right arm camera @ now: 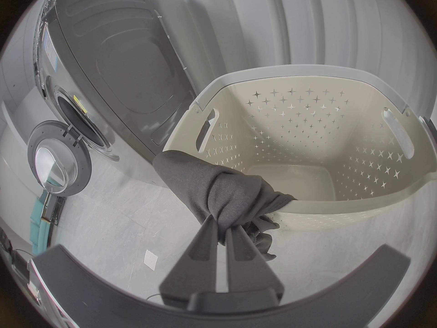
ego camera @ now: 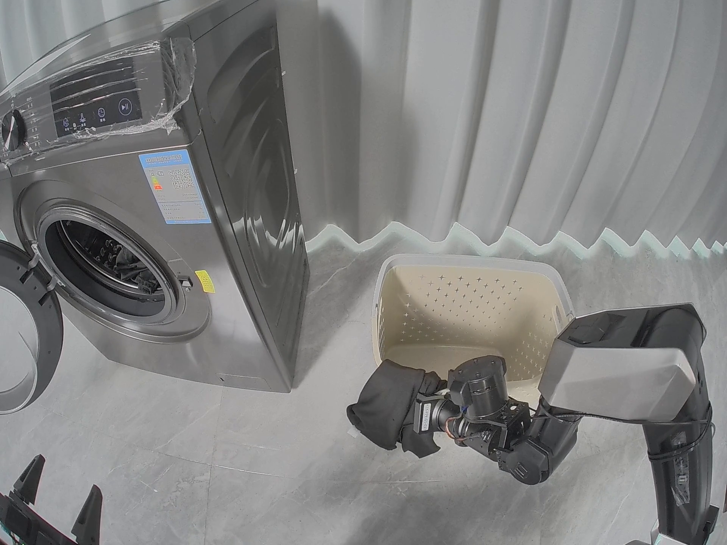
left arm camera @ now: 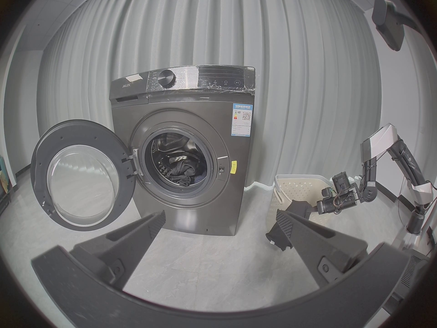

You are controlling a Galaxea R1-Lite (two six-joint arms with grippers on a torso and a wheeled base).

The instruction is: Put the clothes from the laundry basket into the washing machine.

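Now the right gripper is pinched narrow on a dark cloth, its two fingers almost together with the fabric bunched between them. The cloth hangs at the basket's near corner, on the side toward the washer, and most of it droops outside the rim. Whether it touches the rim I cannot tell. From the left wrist view it hangs clear of the floor.

The basket is cream with a grey rim and star-shaped holes in its walls. It stands upright on the floor, just beside the washer's side panel and in front of a white curtain.

The washer's round door is swung wide open on its left hinge. Dark clothes lie low in the drum.

The left gripper sits low at the robot's left, well apart from the basket and facing the washer's front. Its fingers are spread wide with nothing between them.
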